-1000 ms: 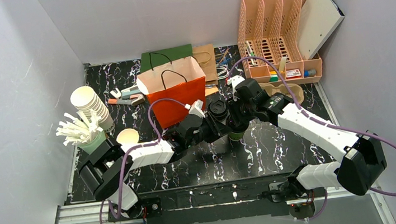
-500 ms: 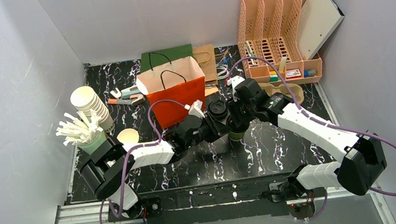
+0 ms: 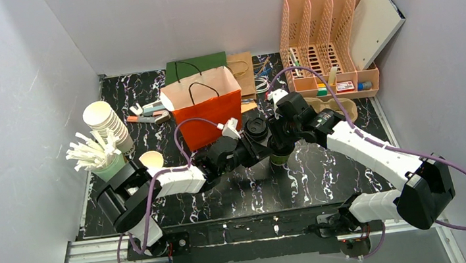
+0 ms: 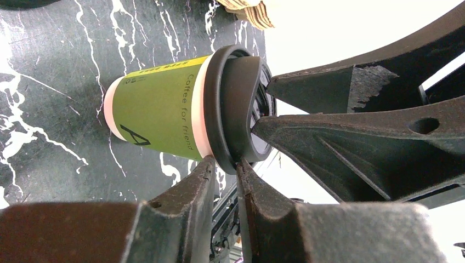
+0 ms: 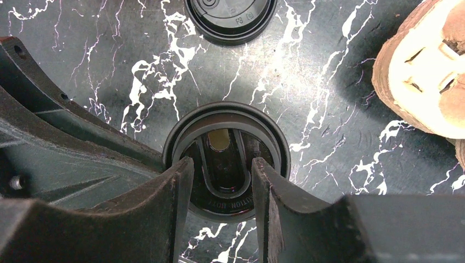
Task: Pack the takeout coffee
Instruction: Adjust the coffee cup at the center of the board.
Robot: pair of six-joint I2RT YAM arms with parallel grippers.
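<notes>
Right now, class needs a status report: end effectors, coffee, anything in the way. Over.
Left end effector nearly shut at lid rim, grip unclear. Right end effector open over lid. Takeout coffee upright on table, lid on. Spare lid nearby, apart from cup.

Left arm: stretched low from its base, forearm running rightward. The left tool [image 4: 225, 164] lies level, its jaws a narrow gap apart and pinching the lid rim of the takeout coffee [image 4: 159, 115].

Right arm: reaches diagonally leftward, wrist tipped down. The right tool [image 5: 222, 164] points downward just above the left tool, jaws half apart, fingertips at the lid's top.
</notes>
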